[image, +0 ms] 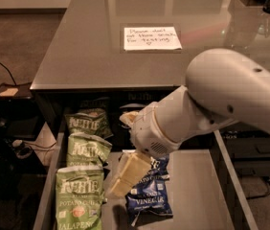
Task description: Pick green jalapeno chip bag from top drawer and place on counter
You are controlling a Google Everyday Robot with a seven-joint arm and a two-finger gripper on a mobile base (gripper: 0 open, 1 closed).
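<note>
The gripper (115, 188) hangs just beside the green jalapeno chip bag (77, 200), toward the blue vinegar bag (150, 200); I cannot tell the jaws' spread.

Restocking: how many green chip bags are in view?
3, in the dark grey drawer's left column: back, middle, front. Cream end effector hangs beside them; arm may hide more.

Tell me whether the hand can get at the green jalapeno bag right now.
Probably yes: the hand hangs over the open drawer just beside the jalapeno bag, which lies uncovered.
</note>
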